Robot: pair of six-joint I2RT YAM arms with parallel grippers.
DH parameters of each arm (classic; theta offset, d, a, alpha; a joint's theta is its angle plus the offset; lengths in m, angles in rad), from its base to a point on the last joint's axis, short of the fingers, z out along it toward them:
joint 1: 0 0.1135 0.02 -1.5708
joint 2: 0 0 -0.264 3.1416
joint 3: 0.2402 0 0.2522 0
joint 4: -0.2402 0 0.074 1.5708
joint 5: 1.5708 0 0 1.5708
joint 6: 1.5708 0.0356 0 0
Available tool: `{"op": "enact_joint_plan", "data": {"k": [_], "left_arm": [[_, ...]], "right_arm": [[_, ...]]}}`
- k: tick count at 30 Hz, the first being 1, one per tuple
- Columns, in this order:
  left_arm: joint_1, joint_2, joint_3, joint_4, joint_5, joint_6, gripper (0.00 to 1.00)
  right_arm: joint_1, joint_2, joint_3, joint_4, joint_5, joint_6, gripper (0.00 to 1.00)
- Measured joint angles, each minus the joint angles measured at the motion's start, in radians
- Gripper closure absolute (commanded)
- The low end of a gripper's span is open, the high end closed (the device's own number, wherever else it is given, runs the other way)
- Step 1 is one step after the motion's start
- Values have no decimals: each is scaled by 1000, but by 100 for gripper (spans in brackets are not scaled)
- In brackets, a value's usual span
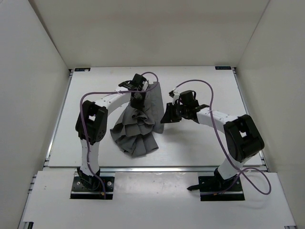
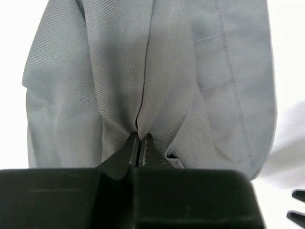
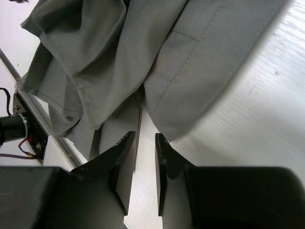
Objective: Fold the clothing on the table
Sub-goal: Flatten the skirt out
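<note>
The clothing (image 1: 136, 131) is a dark grey pleated heap in the middle of the white table (image 1: 200, 143), bunched and fanned out toward the near edge. My left gripper (image 1: 137, 101) reaches down onto its far part. In the left wrist view the left gripper (image 2: 139, 137) is shut on a pinched fold of the clothing (image 2: 167, 71), and the cloth is drawn into creases at the tips. My right gripper (image 1: 167, 117) is at the garment's right edge. In the right wrist view the right gripper (image 3: 145, 136) shows a narrow gap with bare table between the fingers, and the hem of the clothing (image 3: 109, 52) lies just ahead of the tips.
Plain white walls (image 1: 43, 43) close in the table on three sides. A metal rail (image 1: 157, 168) runs along the near edge, with both arm bases on the near side of it. Purple cables (image 1: 209, 86) loop off both arms. Bare tabletop (image 3: 267, 109) lies to the right of the garment.
</note>
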Motion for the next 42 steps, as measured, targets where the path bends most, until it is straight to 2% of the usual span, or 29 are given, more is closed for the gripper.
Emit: {"op": "enact_joint_plan", "data": {"k": [3, 5, 9, 10, 13, 15, 16, 17, 18, 20, 21, 25, 29, 35, 42], "left_arm": [[31, 0, 5, -9, 28, -8, 100], [73, -1, 6, -5, 97, -30, 100], [209, -40, -40, 30, 203, -69, 100], [241, -52, -44, 27, 205, -69, 97], [315, -65, -8, -4, 121, -27, 78], [320, -58, 44, -42, 21, 5, 51], [314, -55, 71, -58, -38, 21, 42], [303, -55, 93, -69, -92, 31, 22], [291, -55, 106, -77, -137, 45, 9], [274, -55, 119, -92, -200, 57, 1], [266, -55, 119, -98, -220, 58, 2], [257, -55, 121, -117, -244, 60, 2], [256, -55, 124, -105, -209, 54, 2], [217, -66, 58, -53, -103, 46, 4], [163, -75, -110, 11, 48, -20, 10]], "right_arm": [[14, 64, 28, 21, -13, 8, 83], [28, 109, 49, 26, -24, 12, 85], [48, 193, 113, 18, -42, 13, 86], [54, 208, 131, 12, -43, 10, 86], [57, 231, 170, 5, -44, 3, 85], [57, 236, 185, 4, -39, 0, 85], [56, 237, 190, 2, -39, -1, 85], [55, 241, 196, -4, -38, -4, 84], [53, 246, 204, -8, -36, -10, 84], [50, 265, 224, -26, -31, -24, 86], [49, 275, 233, -36, -29, -29, 85], [49, 315, 249, -64, -18, -47, 90], [55, 371, 292, -124, 6, -64, 97], [40, 384, 346, -190, 102, -80, 99], [-147, 367, 365, -249, 197, -110, 98]]}}
